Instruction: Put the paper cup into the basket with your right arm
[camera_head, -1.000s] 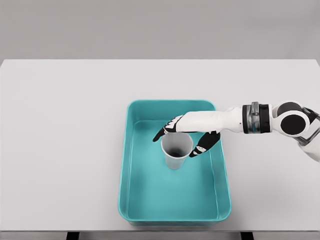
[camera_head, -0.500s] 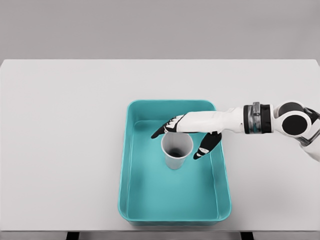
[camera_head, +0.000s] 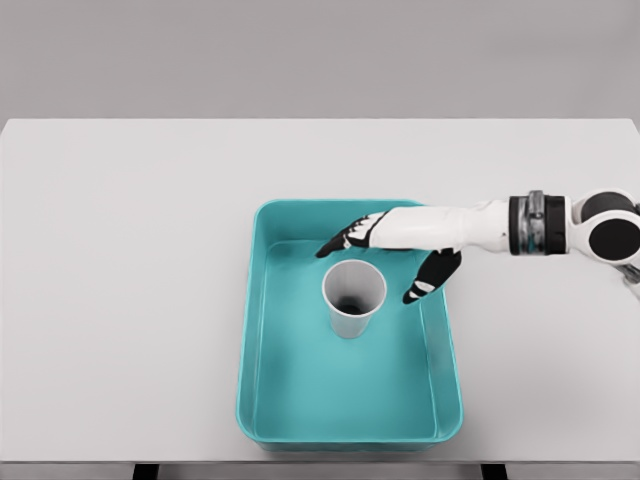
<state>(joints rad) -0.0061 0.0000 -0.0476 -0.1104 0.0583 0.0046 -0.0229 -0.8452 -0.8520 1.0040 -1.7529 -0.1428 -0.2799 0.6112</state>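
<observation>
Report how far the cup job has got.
Done: the paper cup stands upright inside the teal basket. In hand: nothing; the right hand is open beside and above the cup, fingers apart from it. Left: only clearing the arm from the basket.

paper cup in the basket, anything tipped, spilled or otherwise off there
Nothing stands out. The paper cup stands upright on the floor of the teal basket, mouth up, undented, with nothing spilled around it. The right hand hovers just beyond it with fingers spread, not touching the cup. The basket sits square on the table.
</observation>
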